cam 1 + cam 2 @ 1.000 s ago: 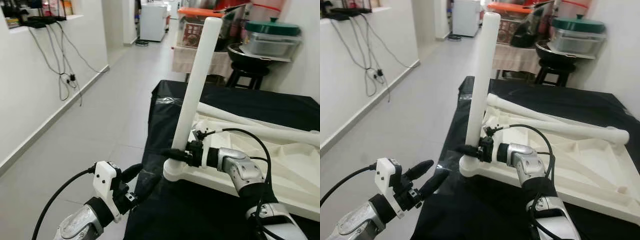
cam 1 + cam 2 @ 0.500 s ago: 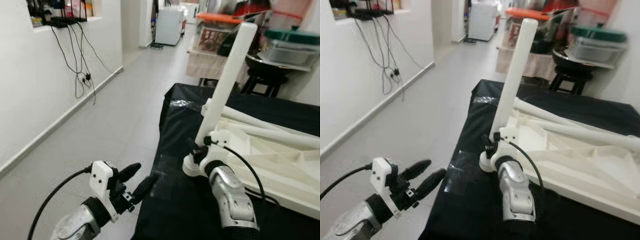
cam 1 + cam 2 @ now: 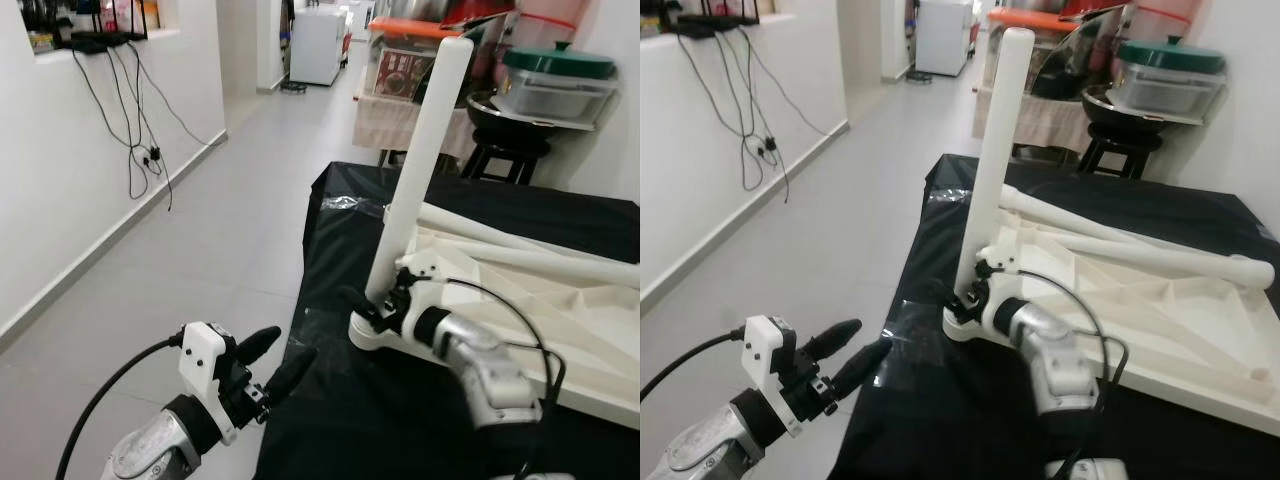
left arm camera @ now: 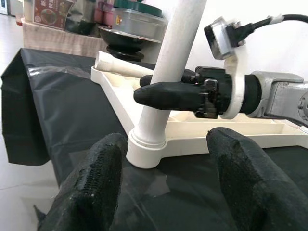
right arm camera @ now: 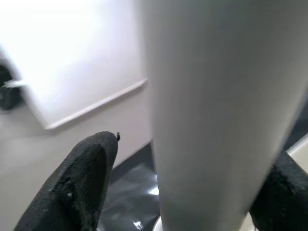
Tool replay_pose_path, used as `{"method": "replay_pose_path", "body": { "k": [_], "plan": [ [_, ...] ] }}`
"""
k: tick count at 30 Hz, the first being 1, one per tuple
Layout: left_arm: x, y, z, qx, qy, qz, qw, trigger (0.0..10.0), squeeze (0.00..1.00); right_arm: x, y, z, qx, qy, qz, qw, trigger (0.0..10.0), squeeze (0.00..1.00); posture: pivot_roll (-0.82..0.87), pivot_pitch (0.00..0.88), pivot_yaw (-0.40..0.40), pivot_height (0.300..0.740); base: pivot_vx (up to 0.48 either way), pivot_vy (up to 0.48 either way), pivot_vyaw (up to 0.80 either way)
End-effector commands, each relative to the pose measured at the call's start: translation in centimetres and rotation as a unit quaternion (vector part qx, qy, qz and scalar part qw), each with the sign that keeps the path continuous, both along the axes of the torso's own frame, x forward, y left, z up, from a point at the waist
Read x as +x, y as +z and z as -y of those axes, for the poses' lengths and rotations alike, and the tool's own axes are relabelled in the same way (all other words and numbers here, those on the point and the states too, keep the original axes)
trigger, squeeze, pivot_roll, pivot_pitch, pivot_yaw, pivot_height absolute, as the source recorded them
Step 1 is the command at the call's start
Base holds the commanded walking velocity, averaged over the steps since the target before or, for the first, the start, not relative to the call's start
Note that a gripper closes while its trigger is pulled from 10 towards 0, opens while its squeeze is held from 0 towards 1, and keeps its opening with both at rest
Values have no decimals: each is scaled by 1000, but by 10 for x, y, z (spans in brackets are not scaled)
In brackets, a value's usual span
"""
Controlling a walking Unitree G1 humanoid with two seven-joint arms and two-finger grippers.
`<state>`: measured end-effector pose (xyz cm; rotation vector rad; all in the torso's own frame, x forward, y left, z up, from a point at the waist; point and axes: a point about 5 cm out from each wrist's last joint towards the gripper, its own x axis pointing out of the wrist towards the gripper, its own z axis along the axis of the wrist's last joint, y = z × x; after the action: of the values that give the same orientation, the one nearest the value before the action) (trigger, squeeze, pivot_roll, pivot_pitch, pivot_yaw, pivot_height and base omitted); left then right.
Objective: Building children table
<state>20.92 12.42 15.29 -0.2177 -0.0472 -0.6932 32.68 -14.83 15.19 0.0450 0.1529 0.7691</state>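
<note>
Right gripper (image 3: 372, 312) fingers straddle white table leg (image 3: 418, 165) near its socket; loose hold could tilt it out. Left gripper (image 3: 278, 358) spread, idle near-left

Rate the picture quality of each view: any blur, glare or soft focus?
Left and right eye views: evenly lit, background sharp, but the right arm is smeared by motion. Left wrist view: crisp on the table leg and right tool; its own near fingers are soft. Right wrist view: the leg sits too close, a pale out-of-focus mass, with the wall behind washed out.
</note>
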Motion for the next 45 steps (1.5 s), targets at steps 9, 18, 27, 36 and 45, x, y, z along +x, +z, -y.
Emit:
{"method": "replay_pose_path", "body": {
  "k": [9,18,27,36,45],
  "plan": [
    [0,-3,3,0,-3,-1,1000,10000,0,9,-2,-10,76,208,-128,967,10000,0,127,0,-100,740,0,0,0],
    [-1,-2,4,-1,-4,-2,1000,10000,0,12,2,-9,109,235,-138,956,0,0,121,0,-98,740,0,0,0],
    [-2,-1,3,-1,-5,0,1000,10000,0,21,2,6,45,23,-6,999,0,0,111,0,-86,740,0,0,0],
    [-3,1,-3,1,-4,-3,1000,10000,0,-36,-11,-28,-61,-243,76,965,0,0,76,0,-56,740,0,0,0],
    [0,-1,-5,3,1,-3,1000,10000,0,-28,-18,-40,-79,-206,47,974,10000,0,106,0,-69,740,0,0,0]
  ]
}}
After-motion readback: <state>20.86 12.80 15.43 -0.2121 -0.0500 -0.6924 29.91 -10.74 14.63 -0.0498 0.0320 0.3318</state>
